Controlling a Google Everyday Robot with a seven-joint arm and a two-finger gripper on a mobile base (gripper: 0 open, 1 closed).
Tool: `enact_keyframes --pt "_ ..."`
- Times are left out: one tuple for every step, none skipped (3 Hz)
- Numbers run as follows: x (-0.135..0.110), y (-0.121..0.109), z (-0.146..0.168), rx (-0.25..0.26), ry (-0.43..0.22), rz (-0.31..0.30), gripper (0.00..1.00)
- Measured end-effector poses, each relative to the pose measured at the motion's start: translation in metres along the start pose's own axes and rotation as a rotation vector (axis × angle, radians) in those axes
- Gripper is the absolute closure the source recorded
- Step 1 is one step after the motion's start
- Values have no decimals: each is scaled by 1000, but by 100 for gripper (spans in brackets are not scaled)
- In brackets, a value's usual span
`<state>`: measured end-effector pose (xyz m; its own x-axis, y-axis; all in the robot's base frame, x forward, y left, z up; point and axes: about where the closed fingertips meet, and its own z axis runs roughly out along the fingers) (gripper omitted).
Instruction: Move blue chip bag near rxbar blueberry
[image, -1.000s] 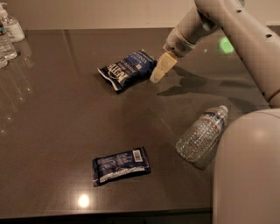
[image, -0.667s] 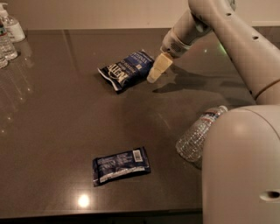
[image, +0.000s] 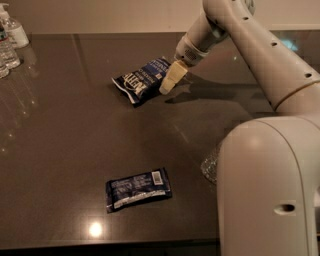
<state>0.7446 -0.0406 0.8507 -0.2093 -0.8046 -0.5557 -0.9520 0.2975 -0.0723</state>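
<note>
The blue chip bag (image: 142, 80) lies on the dark table at the back centre, puffy and navy with white lettering. The rxbar blueberry (image: 138, 189) lies flat near the front edge, dark blue with a white barcode patch. My gripper (image: 170, 82) hangs just at the bag's right end, its cream-coloured tip over or touching the bag's edge. The bag and the bar are far apart.
Clear water bottles (image: 11, 37) stand at the back left corner. A lying plastic bottle (image: 209, 164) is mostly hidden behind my arm's large white body (image: 267, 185) at the right. The table's front edge (image: 110, 245) runs just below the bar.
My gripper has moved left, closer to the chip bag's right end. My arm's body now covers most of the lying bottle. The bag and bar have not moved.
</note>
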Motion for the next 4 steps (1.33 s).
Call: enact_keyframes --pt "-7 -1 6 -5 -4 -11 0" --pt "-10 1 9 -7 -2 -28 18" --pt "-7 3 9 -10 3 -43 41" --pt "-2 4 4 -7 3 -52 64"
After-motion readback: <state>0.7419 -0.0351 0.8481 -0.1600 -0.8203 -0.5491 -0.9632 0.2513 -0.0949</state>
